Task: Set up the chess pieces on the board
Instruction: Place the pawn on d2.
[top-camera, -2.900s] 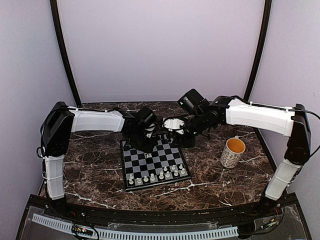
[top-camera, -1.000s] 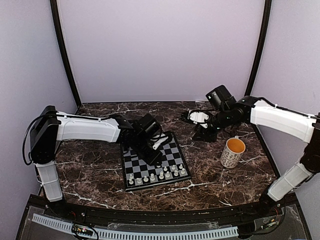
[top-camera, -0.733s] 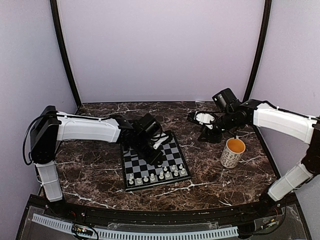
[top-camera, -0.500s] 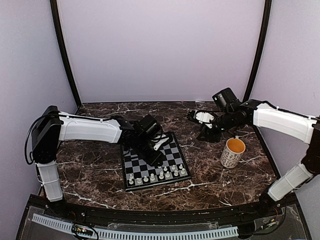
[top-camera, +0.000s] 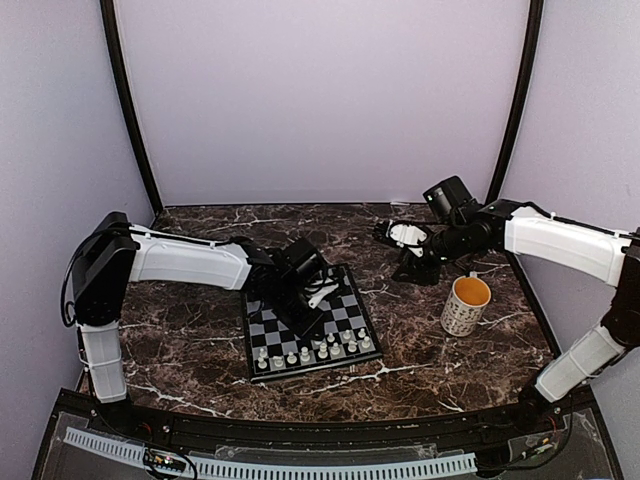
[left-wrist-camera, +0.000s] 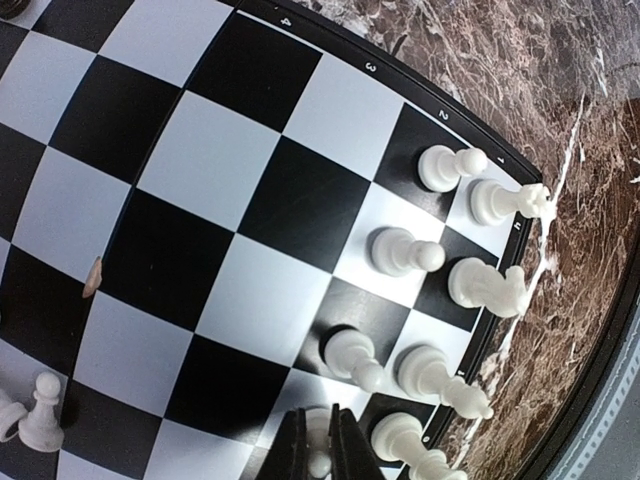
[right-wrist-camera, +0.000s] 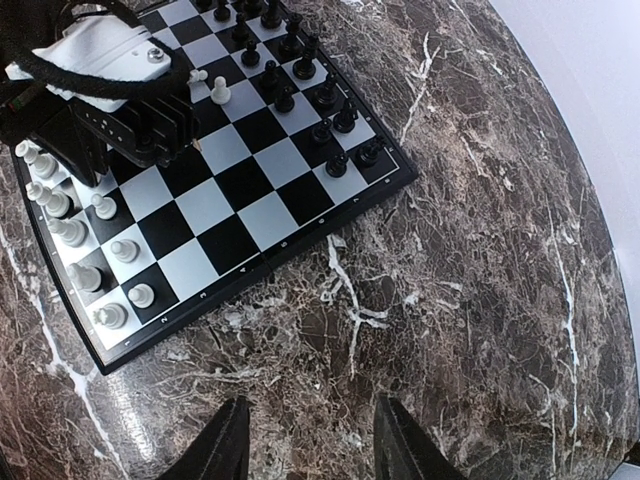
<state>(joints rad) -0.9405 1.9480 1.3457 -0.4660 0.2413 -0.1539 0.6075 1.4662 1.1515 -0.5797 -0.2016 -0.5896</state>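
board (left-wrist-camera: 250, 200) middle: some white pieces | near rows: white pieces (left-wrist-camera: 400, 250) | far rows: black pieces (right-wrist-camera: 307, 50) | mug (top-camera: 466, 305): right, well apart

Top view: left end effector (top-camera: 308, 313) covers the middle-left squares of the board (top-camera: 340, 322), so they are hidden. White pieces (top-camera: 305, 353) on the near rows are too small to tell kinds. Left wrist view: white piece (left-wrist-camera: 318, 458) between the fingertips is cut off at the bottom edge, kind unclear.

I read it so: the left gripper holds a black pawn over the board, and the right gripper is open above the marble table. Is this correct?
Not quite: the pawn is white, not black, as the left wrist view shows. The left gripper does hold it over the board, and the right gripper is open above the marble table.
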